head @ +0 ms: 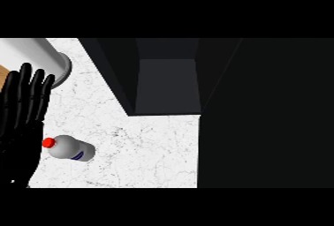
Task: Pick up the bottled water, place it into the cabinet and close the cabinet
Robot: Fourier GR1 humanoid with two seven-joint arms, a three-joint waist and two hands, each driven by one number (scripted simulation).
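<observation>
Head view: bottled water point(70, 148) stands upright on the white table point(150, 145).
Left hand point(23, 103), fingers straight and apart, rests just beside the bottle's red cap.

A white marbled counter point(150, 145) with a pale grey cylinder point(32, 55) at its far left corner

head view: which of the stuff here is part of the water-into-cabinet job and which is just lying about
Part of the job:
- bottled water, red cap, on the white counter
- dark cabinet, open toward the counter
- left hand, open, fingers up, at the view's left edge

Just lying about:
- large white cylinder at the top left corner

The right hand does not show.
</observation>
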